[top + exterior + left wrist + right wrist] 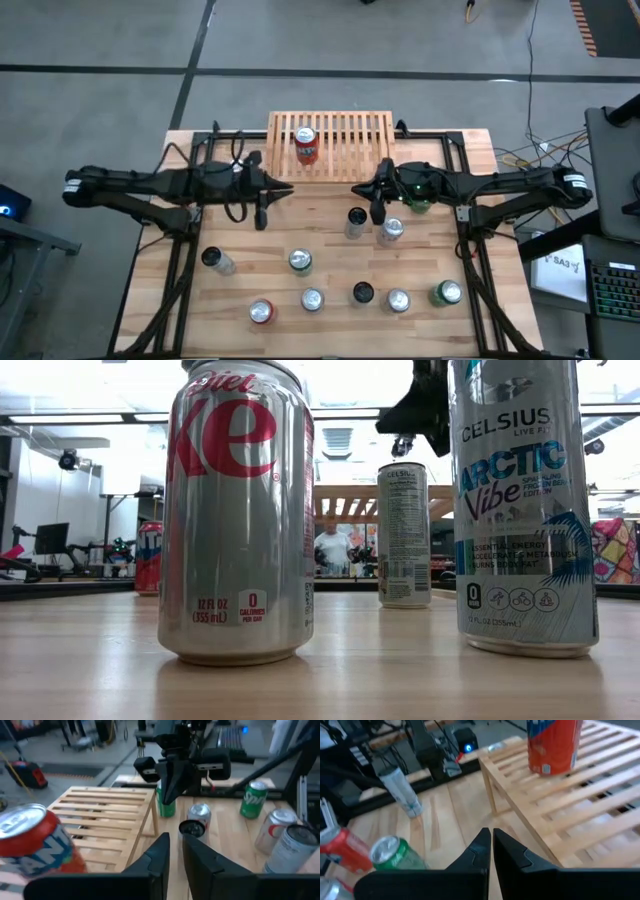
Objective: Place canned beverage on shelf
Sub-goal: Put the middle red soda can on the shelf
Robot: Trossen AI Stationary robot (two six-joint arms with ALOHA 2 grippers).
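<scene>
The shelf [345, 145], a low light-wood slatted rack, stands at the table's far edge. An orange canned beverage [306, 145] stands upright on its left part, its base on the slats; it also shows in the left wrist view [35, 845] and the right wrist view [554, 745]. My left gripper [175, 852] hovers in front of the shelf's left near corner, its fingers drawn together to a narrow slit with nothing between them. My right gripper [491, 840] hovers by the shelf's right near corner, shut and empty. The two grippers point at each other.
Several more cans stand upright on the table nearer than the grippers: a dark one [356, 222] and a silver one [390, 230] just below my right gripper, a green one [415, 203] under its arm, others along the near half [300, 262] [398, 300]. The shelf's right part is bare.
</scene>
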